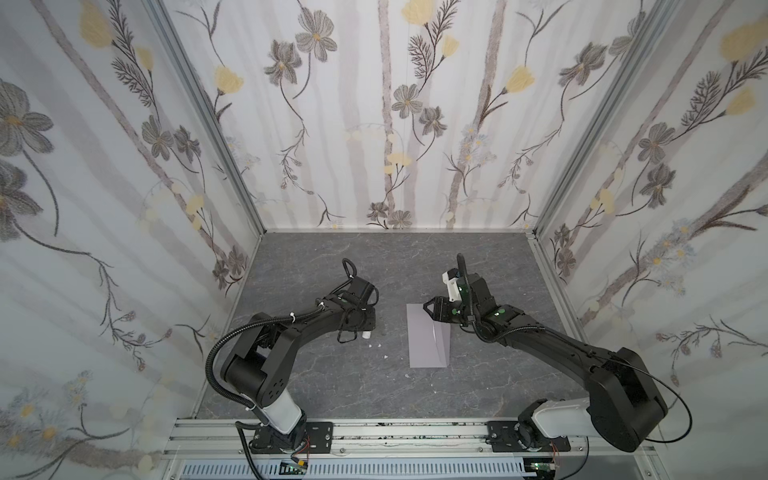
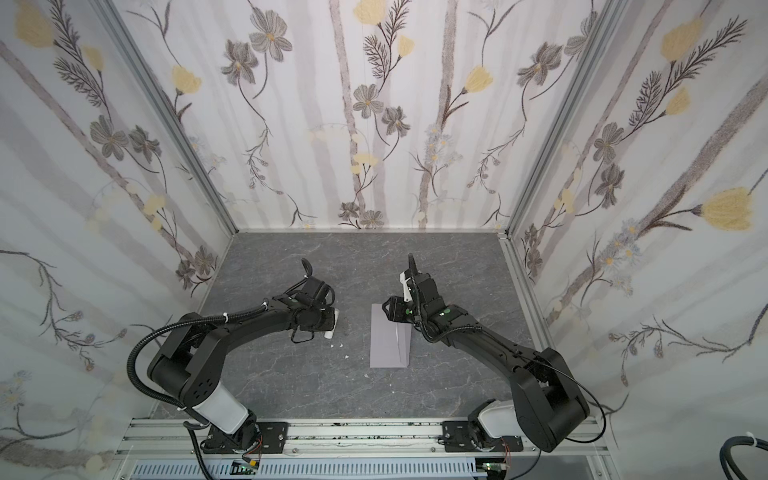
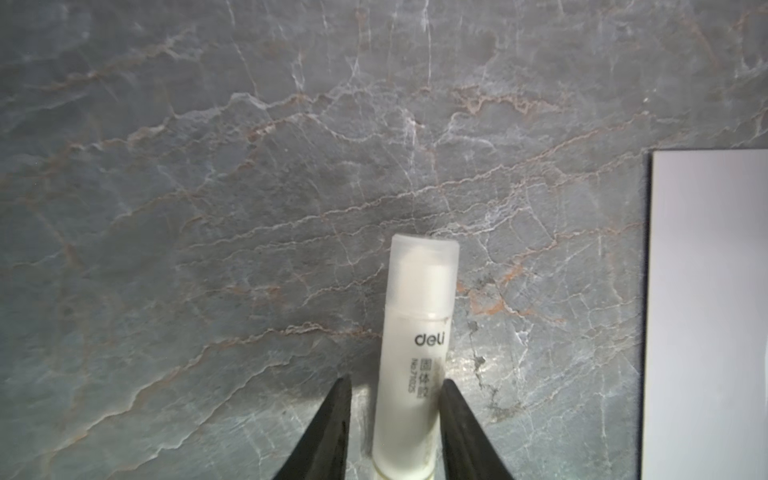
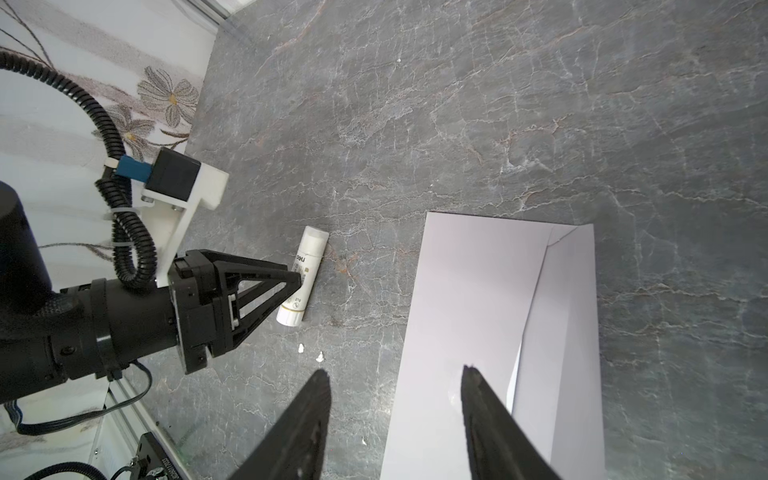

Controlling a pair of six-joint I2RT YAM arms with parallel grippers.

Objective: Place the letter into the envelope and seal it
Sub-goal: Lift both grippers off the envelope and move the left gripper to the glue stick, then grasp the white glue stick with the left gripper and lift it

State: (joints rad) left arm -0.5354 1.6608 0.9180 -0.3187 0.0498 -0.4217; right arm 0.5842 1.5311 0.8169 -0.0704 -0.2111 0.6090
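We judge the glue stick [image 3: 419, 299], between the spread fingers of the left gripper [image 3: 395, 384], light, rigid and slick, so grip mid-barrel; the right gripper [image 4: 399, 372], spread and empty, hovers well above the thin, limp envelope [image 4: 469, 291].

The left arm [image 1: 291, 332] reaches forward with its wrist turned down, and the left gripper [image 3: 395, 381] has its fingers partly spread, seemingly clamping nothing. The right arm [image 1: 540, 336] angles inward, and the right gripper [image 4: 395, 370] hovers well above the table with its fingers wide apart.

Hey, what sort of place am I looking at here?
Likely a robot lab booth, not a home: floral-papered panels in aluminium framing, two arms bolted to a rail, a marble-look tabletop.
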